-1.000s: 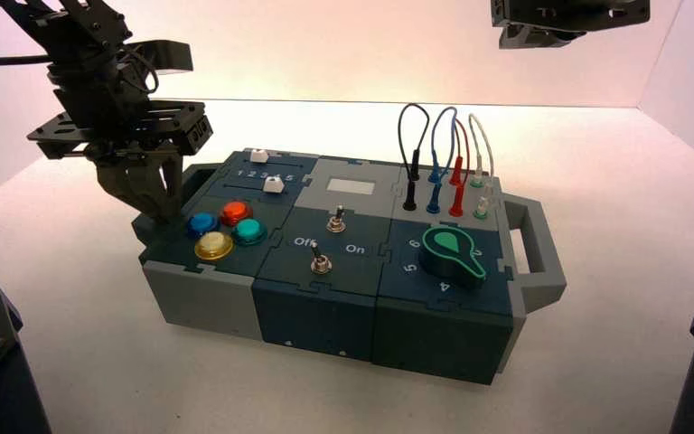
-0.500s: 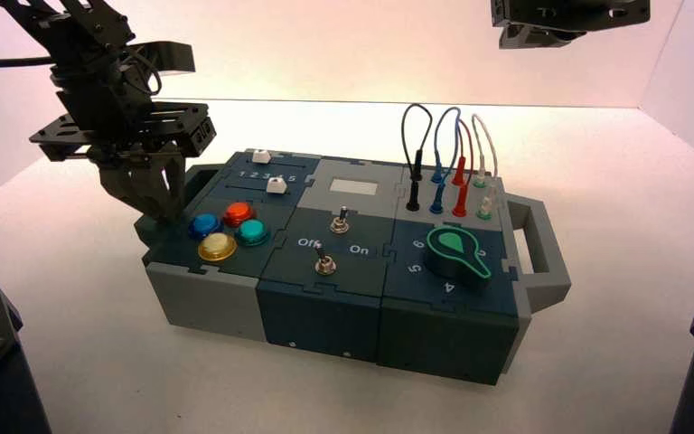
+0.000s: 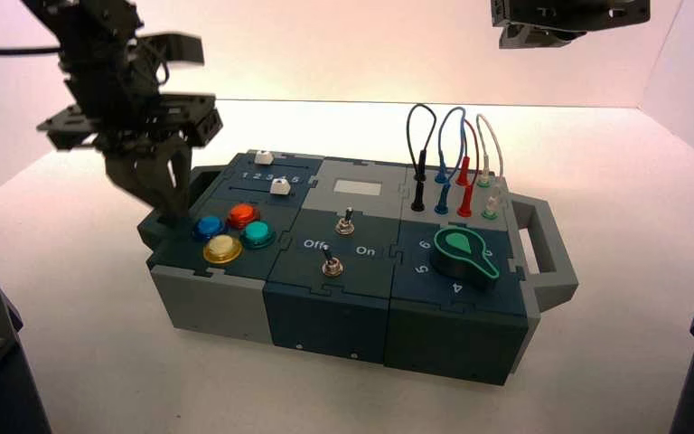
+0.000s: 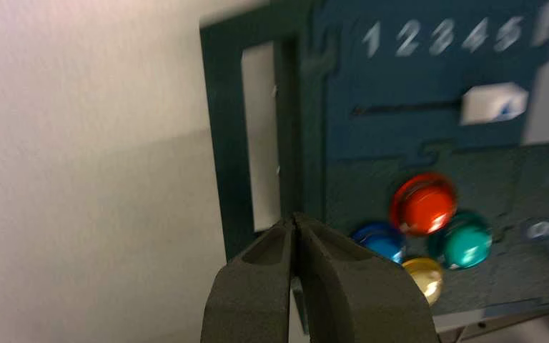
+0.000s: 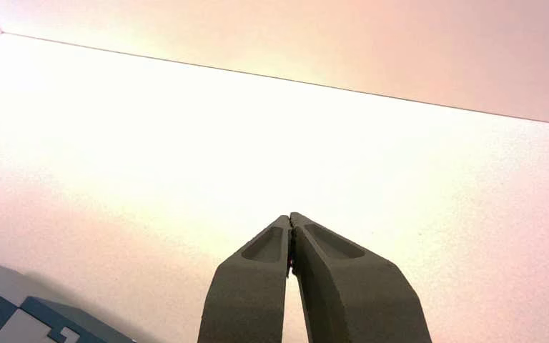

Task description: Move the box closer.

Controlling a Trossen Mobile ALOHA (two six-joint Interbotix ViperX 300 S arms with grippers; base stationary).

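While the left pincer (image 3: 164,212) sits at the box's (image 3: 352,271) left end, fingers pressed together w/ tips poked down into the left handle (image 4: 257,143) opening, the box rests mid-tabletop (image 3: 596,181), turned slightly. Blue, red, teal & yellow buttons (image 4: 423,205) lie just right of the tips. Right pincer (image 5: 290,221), pressed together too, hangs high over the far right.
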